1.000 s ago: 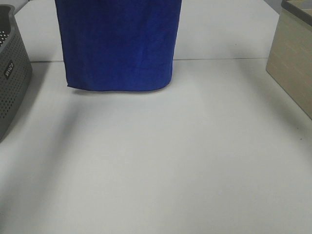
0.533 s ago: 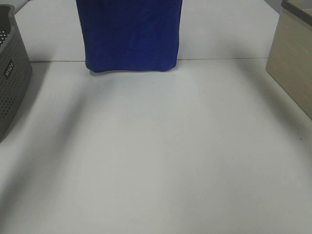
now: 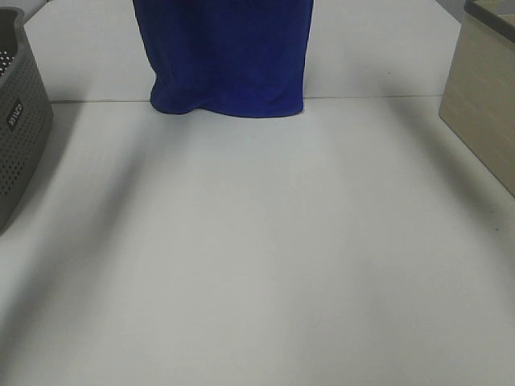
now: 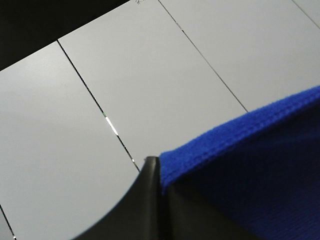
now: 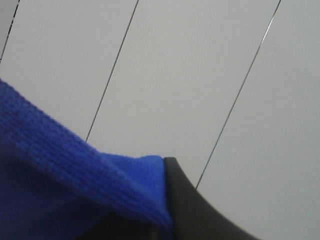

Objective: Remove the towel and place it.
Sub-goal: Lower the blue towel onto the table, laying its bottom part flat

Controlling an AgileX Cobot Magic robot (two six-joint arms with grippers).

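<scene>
Towel (image 3: 225,56), a deep royal-blue plush cloth, hangs as a broad upright sheet at the far middle of the white table (image 3: 265,257), and its top runs out of the exterior view. Soft vertical folds run down its face, and the lower edge is slightly wavy, with the left corner rounded and bulging a little. That edge sits just past the seam line across the table; whether it touches the surface or hangs just above it cannot be told. The left fingers (image 4: 145,205) are closed tight on one end of the towel's thick ribbed hem, which runs straight out from between them. The right fingers (image 5: 195,210) are likewise clamped on the hem at the other side. A grey perforated basket (image 3: 20,121) stands at the left edge, and a beige box (image 3: 483,104) at the right, both well apart from the cloth.
</scene>
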